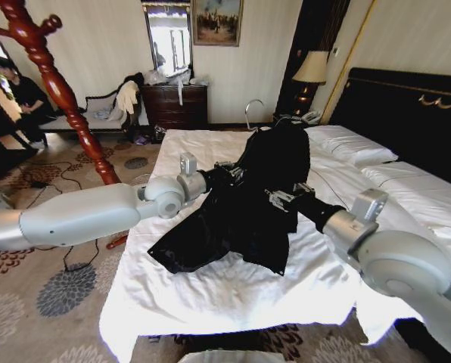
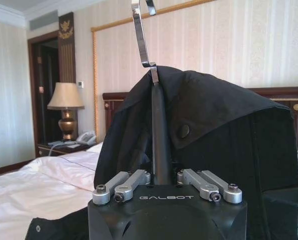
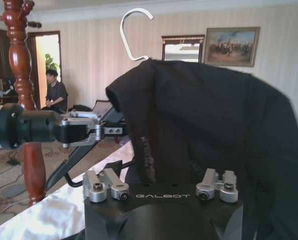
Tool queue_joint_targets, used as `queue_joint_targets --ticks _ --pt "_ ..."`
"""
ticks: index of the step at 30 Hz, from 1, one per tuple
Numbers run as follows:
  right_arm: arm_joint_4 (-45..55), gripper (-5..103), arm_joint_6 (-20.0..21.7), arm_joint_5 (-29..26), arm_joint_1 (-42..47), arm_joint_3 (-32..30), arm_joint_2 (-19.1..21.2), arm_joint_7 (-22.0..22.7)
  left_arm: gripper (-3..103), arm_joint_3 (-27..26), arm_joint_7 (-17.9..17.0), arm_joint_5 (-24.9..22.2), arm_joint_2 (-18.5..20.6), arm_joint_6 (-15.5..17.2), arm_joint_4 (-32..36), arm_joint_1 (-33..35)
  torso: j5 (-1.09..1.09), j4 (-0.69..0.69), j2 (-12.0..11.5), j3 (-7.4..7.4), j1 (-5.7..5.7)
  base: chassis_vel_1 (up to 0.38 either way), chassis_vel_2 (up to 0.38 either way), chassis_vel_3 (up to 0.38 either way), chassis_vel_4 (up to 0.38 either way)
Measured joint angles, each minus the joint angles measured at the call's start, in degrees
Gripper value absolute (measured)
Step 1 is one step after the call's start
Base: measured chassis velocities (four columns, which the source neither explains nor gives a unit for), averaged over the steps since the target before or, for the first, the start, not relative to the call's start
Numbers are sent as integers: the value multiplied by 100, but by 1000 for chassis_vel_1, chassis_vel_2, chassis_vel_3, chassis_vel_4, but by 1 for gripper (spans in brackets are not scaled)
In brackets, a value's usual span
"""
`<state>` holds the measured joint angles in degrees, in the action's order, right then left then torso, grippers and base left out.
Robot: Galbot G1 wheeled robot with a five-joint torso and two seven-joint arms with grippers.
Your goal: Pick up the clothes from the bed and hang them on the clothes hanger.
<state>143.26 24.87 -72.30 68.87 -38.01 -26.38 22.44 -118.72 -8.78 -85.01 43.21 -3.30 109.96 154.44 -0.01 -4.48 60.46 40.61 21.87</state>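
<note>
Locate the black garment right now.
In the head view the black garment is mid-frame over the bed, held up between the left gripper and right gripper.

Two smooth pale-grey arms with rounded elbow joints end in black wrists. Each black gripper block, left gripper (image 2: 161, 187) and right gripper (image 3: 161, 190), bears white "GALBOT" lettering, silver linkages and dark screws.

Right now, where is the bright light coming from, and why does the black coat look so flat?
Head view: daylight blazes from the glass above the dresser; the black coat swallows light on the white bed. Right wrist view: the doorway glares, the metal hook glints. Left wrist view: soft, even light on the wall.
</note>
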Motion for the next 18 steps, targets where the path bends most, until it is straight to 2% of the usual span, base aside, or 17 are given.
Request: queue_joint_targets --ticks 2,4,6,7,10,11,13,15,16,18 --pt "0 88 -208 35 167 -353 -66 -134 16 -13 -2 -5 -37 0 -45 -27 0 3 0 0 0 0 0 0 0" --pt "0 88 -265 50 202 -458 -102 -175 16 -15 -2 -7 -43 0 -53 -28 0 3 0 0 0 0 0 0 0" --pt "1 97 -497 51 353 -848 -251 -286 16 -22 10 -11 -50 0 -49 -14 0 2 0 0 0 0 0 0 0" --pt "1 97 -497 51 353 -848 -251 -286 16 -22 10 -11 -50 0 -49 -14 0 2 0 0 0 0 0 0 0" --pt "-1 100 -889 171 658 -1520 -319 -199 16 -28 47 28 -90 -1 -17 80 1 -1 0 0 0 0 0 0 0" --pt "-1 100 -889 171 658 -1520 -319 -199 16 -28 47 28 -90 -1 -17 80 1 -1 0 0 0 0 0 0 0" --pt "-1 100 -1016 490 761 -1776 -282 -139 16 -29 77 51 -134 -1 4 126 0 0 0 0 0 0 0 0 0" --pt "-3 100 -1078 1451 881 -1921 -203 -286 16 -21 121 78 -218 -2 104 177 -1 1 0 0 0 0 0 0 0" --pt "-48 100 -1091 1739 894 -1894 -186 -383 16 -12 128 83 -245 -2 146 183 -1 1 0 0 0 0 0 0 0" --pt "-114 100 -1103 1920 896 -1864 -173 -448 16 -7 134 86 -259 -1 170 183 -1 1 0 0 0 0 0 0 0"
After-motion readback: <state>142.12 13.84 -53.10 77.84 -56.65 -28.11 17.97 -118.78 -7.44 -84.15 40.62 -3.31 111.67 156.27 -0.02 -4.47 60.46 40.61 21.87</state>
